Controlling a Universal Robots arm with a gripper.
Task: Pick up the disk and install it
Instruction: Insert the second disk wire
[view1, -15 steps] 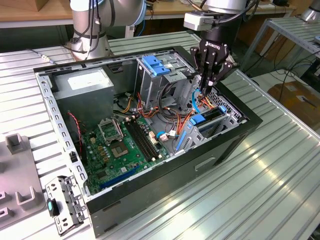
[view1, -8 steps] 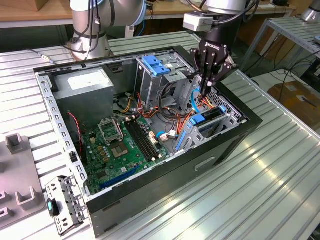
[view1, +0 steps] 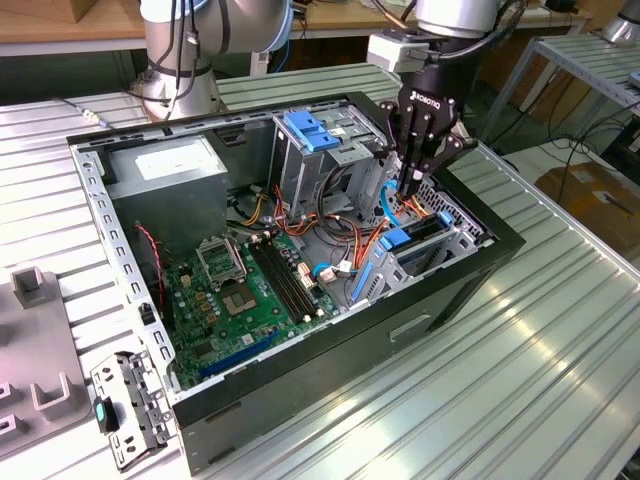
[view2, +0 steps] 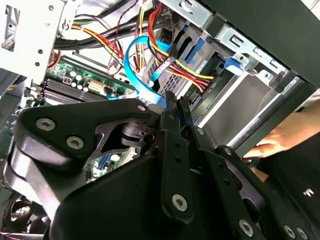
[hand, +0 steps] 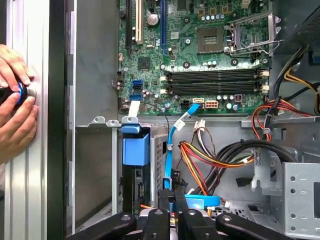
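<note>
Two black fingers (hand: 159, 220) of the gripper (view1: 412, 185) stand drawn narrow, nearly together, low inside the open computer case (view1: 480, 262). A blue data cable (hand: 168, 160) runs down between their tips; whether they pinch it I cannot tell. In the second wrist view the tips sit just beside that cable's loop, with a bundle of red, yellow and orange wires (view2: 190, 75) close past them.

Just beside the gripper, the disk (hand: 133, 186) stands on edge in the drive bay (view1: 455, 240) at the case's corner, its blue rail (hand: 136, 149) uppermost and level with the bay's metal rim. Grey sheet-metal walls hem the bay on both sides, so room around the fingers is tight.

Farther out lie the green motherboard (view1: 245, 290) and the tall metal cage (view1: 325, 160) with its blue latch. Beyond the case's black edge, on the ribbed bench (view1: 560, 340), a person's hands (hand: 16, 107) rest on a small dark object.
</note>
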